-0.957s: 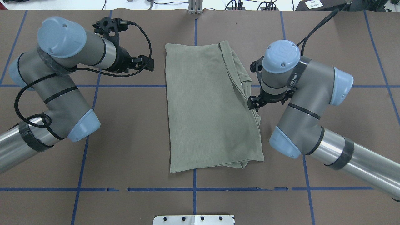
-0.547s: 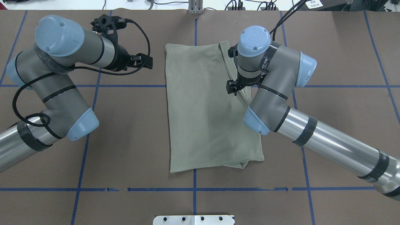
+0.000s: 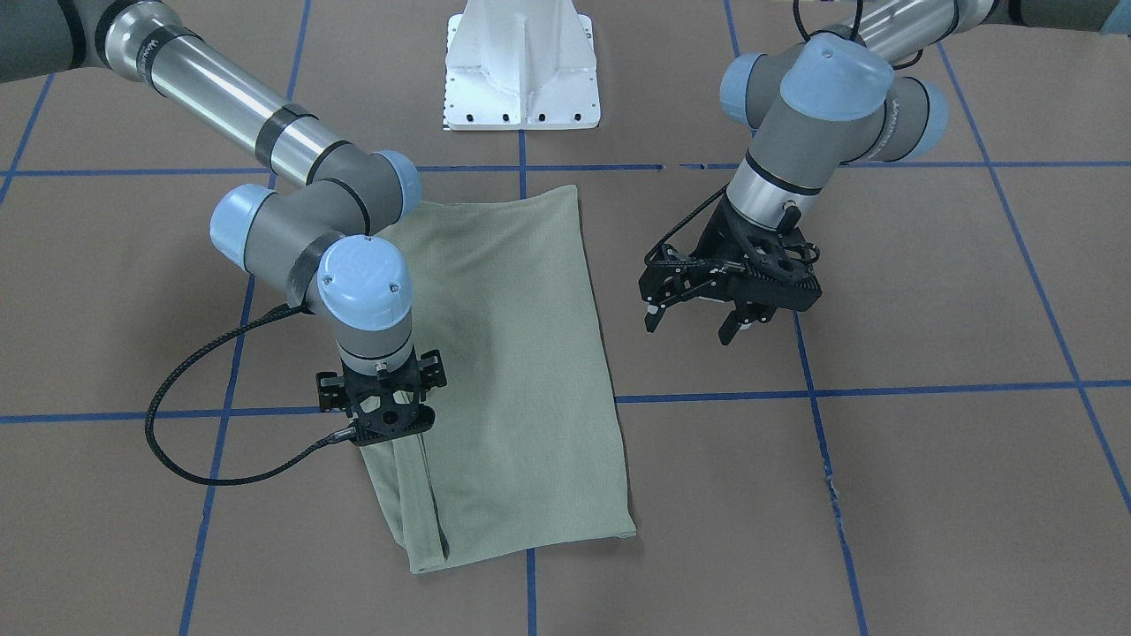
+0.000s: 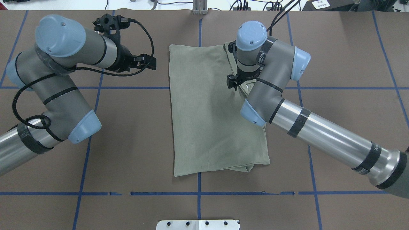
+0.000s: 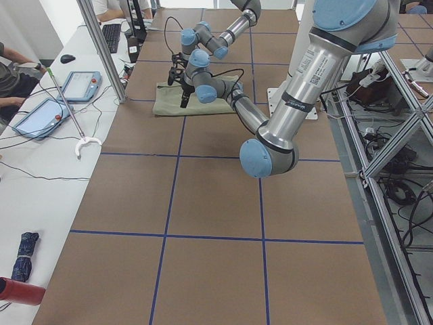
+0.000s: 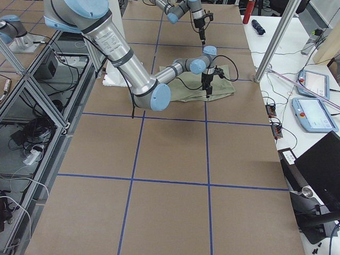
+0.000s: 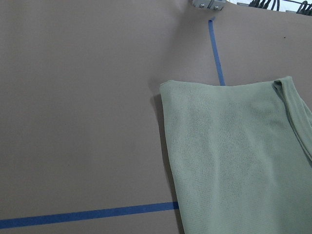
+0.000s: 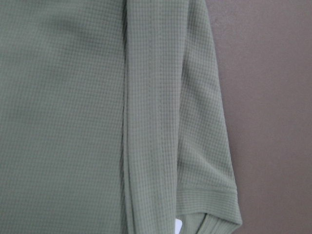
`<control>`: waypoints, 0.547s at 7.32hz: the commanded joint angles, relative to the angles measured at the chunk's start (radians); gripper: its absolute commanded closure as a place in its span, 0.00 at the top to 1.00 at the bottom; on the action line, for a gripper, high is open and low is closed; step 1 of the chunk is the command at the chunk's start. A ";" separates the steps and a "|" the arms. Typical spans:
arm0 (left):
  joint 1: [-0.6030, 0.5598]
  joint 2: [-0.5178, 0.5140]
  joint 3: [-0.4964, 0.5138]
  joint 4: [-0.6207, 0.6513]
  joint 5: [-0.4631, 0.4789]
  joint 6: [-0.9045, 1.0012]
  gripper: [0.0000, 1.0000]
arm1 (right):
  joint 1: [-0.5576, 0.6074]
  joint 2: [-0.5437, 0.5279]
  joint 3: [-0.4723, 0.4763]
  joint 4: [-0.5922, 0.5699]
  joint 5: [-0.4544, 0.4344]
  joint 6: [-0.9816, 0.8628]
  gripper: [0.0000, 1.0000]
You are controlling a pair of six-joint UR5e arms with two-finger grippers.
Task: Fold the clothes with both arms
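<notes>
The clothes are one sage-green shirt (image 4: 211, 115), folded into a long rectangle in the middle of the table, also seen in the front view (image 3: 521, 353). A folded sleeve strip (image 8: 151, 122) runs along its right side. My right gripper (image 4: 232, 83) hangs just over that strip near the shirt's far right part. Its fingers, under the wrist (image 3: 382, 402), are open. My left gripper (image 3: 694, 322) hovers open and holds nothing, off the shirt's far left corner (image 7: 163, 87). In the overhead view the left gripper (image 4: 152, 63) is clear of the cloth.
The white pedestal base (image 3: 521, 79) stands at the near table edge, in front of the shirt's hem. Blue tape lines (image 4: 198, 183) cross the brown table cover. Side benches hold tablets (image 5: 80, 84), cables and a seated person (image 5: 13, 74).
The right arm swung from the shirt's right edge leftward and toward the far side, bringing its gripper over the sleeve strip. The left arm barely moved. The shirt lies as before.
</notes>
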 commanded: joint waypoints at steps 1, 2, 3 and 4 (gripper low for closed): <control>0.000 -0.001 0.001 0.000 0.000 0.001 0.99 | -0.001 0.001 -0.014 0.004 0.047 -0.008 1.00; 0.000 -0.001 0.000 0.000 0.000 0.001 0.99 | 0.001 -0.001 -0.015 0.003 0.052 -0.010 1.00; 0.000 -0.001 0.000 0.000 0.000 0.001 0.99 | 0.011 -0.002 -0.015 0.001 0.062 -0.011 1.00; 0.000 -0.001 0.001 0.000 0.000 0.001 0.99 | 0.024 -0.004 -0.015 -0.002 0.070 -0.022 1.00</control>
